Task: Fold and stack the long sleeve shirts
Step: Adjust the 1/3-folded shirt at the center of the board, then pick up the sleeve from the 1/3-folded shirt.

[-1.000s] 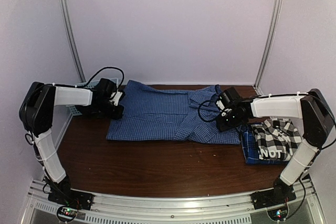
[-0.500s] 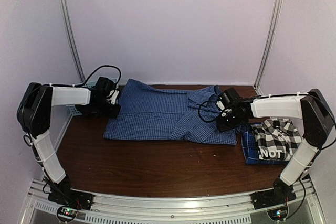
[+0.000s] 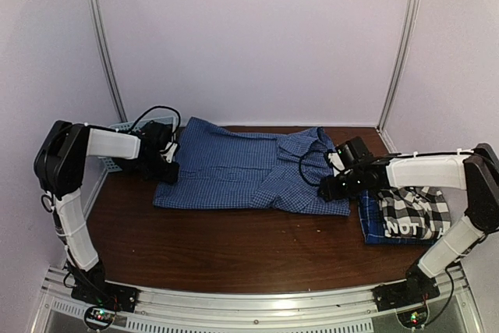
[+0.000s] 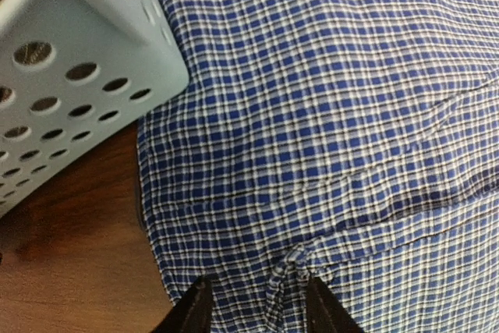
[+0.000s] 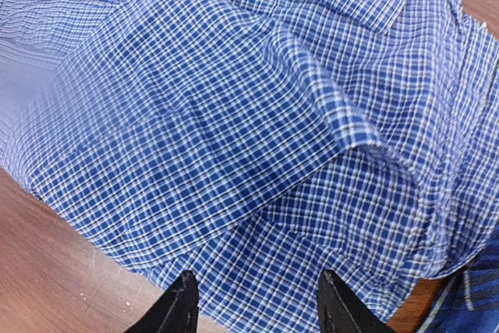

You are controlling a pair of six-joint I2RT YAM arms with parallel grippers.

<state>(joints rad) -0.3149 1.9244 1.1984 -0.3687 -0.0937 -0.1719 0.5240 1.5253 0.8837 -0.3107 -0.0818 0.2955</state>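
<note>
The blue fine-check shirt (image 3: 234, 169) lies spread flat across the middle of the table, collar end to the right. My left gripper (image 3: 168, 168) is open just over its left edge; in the left wrist view (image 4: 261, 313) the fingers straddle a small pucker of cloth (image 4: 292, 271). My right gripper (image 3: 327, 188) is open, low over the shirt's near right part (image 5: 253, 302), with flat cloth between the fingers. The black-and-white plaid shirt (image 3: 409, 208) with white lettering lies folded on the darker blue plaid shirt (image 3: 370, 224) at the right.
The light blue lattice basket (image 3: 117, 146) stands at the far left behind my left arm, its corner touching the shirt's edge (image 4: 62, 76). Bare brown table (image 3: 234, 251) runs along the near side. The darker plaid stack edge shows by my right gripper (image 5: 475, 302).
The blue shirt's left edge slid a little to the left, then my left gripper eased back. My right arm shifted slightly nearer and to the right, its gripper now at the shirt's near right edge.
</note>
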